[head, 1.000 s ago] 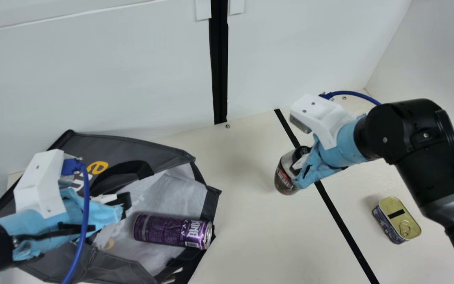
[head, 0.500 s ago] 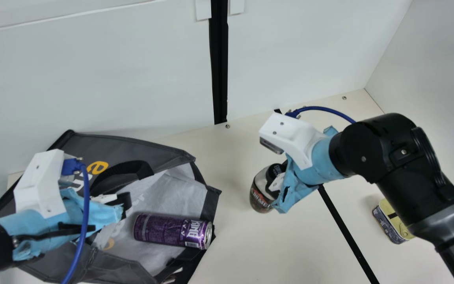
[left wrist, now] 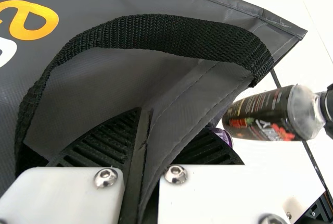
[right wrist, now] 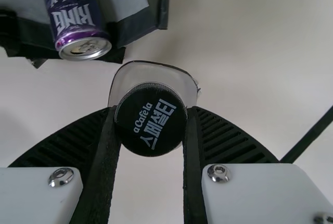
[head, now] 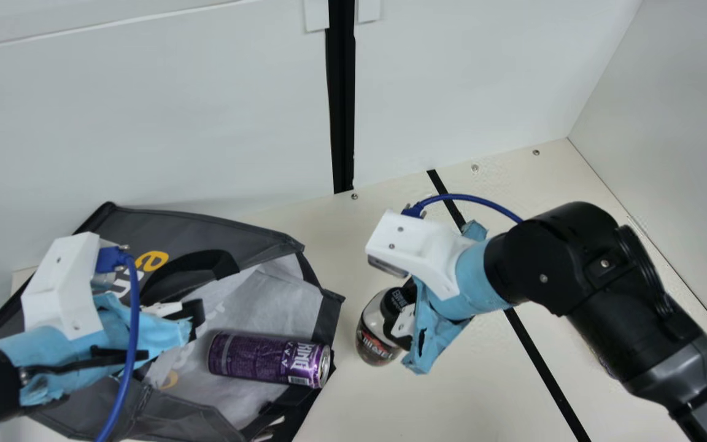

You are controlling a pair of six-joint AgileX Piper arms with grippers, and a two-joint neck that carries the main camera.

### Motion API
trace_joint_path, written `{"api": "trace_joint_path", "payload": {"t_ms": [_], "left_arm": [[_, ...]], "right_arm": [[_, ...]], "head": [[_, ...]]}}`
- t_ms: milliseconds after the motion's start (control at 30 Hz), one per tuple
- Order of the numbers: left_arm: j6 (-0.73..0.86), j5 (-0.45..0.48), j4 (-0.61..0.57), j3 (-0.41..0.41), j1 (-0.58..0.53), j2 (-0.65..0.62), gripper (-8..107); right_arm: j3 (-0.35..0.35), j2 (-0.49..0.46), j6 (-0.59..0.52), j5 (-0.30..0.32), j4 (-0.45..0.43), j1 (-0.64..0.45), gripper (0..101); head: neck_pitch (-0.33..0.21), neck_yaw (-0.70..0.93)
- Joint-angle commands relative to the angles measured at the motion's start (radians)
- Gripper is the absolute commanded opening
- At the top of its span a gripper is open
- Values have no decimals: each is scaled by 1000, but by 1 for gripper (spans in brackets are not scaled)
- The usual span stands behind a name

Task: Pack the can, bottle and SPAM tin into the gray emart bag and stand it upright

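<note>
The gray bag (head: pixel 194 221) lies on its side, its mouth facing right. Inside the mouth, on the pale lining, rests the purple can (head: pixel 267 359). My left gripper (head: pixel 191 316) is at the bag's upper edge; in the left wrist view, my left gripper (left wrist: pixel 143 151) is shut on that gray fabric below the black handle (left wrist: pixel 171 34). My right gripper (head: pixel 407 313) holds the bottle (head: pixel 378 337) by its black cap, right of the bag mouth. In the right wrist view, both fingers of my right gripper (right wrist: pixel 151 130) press the cap (right wrist: pixel 151 120).
A black tape line (head: pixel 537 356) crosses the cream table (head: pixel 470 393) right of the bottle. White walls (head: pixel 175 123) rise behind the table and at the right. The right forearm covers the area where the tin stood.
My right arm has carried the bottle left and toward the near side, close to the bag mouth. The tin has become hidden behind that arm. My left arm, the bag and the can have stayed still.
</note>
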Motion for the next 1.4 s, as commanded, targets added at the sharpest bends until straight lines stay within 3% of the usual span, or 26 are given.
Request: {"api": "trace_joint_path", "payload": {"t_ms": [0, 600, 1367], "left_arm": [[0, 0, 0, 0, 0, 0, -8], [0, 0, 0, 0, 0, 0, -8], [0, 0, 0, 0, 0, 0, -8]], "right_arm": [[4, -3, -6, 0, 11, 11, 0], [7, -34, -6, 0, 77, 104, 0], [-153, 2, 96, 0, 132, 173, 0]], "head": [[-23, -1], [-23, -1], [-23, -1]]}}
